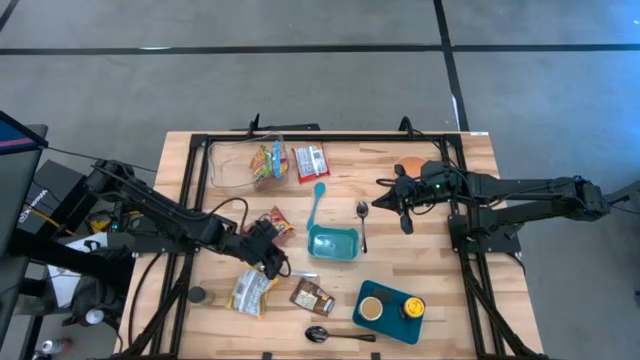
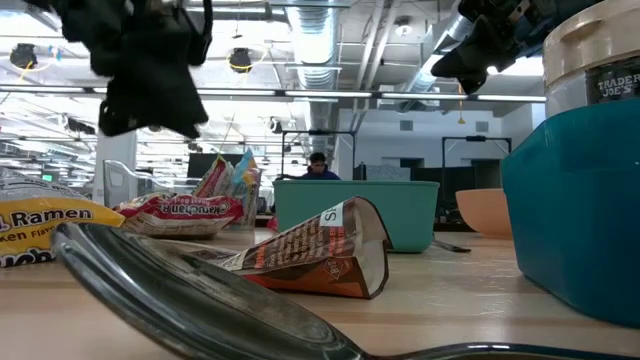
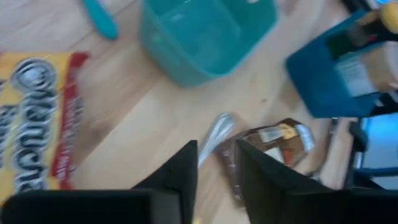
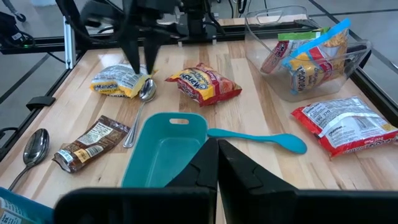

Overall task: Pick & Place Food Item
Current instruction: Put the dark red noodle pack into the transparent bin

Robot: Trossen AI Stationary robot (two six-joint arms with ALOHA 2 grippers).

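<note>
**Left gripper hovering over the near-left packets**

The left gripper (image 1: 275,262) is hanging just above the wooden bench (image 1: 440,300), fingers slightly parted and grasping nothing. Below it are lying a yellow ramen packet (image 1: 250,292) with a metal spoon (image 4: 142,99) beside it, and a brown snack pouch (image 1: 312,297) to the right. The teal plastic container (image 1: 333,243) is sitting at the centre. The right gripper (image 1: 380,203) is waiting clenched and empty at the far right.

Wooden table (image 1: 440,300) bearing a teal container (image 1: 333,243), ramen packets (image 1: 250,292), snack bags, spoons (image 1: 362,224) and a clear bin (image 1: 240,163).
</note>
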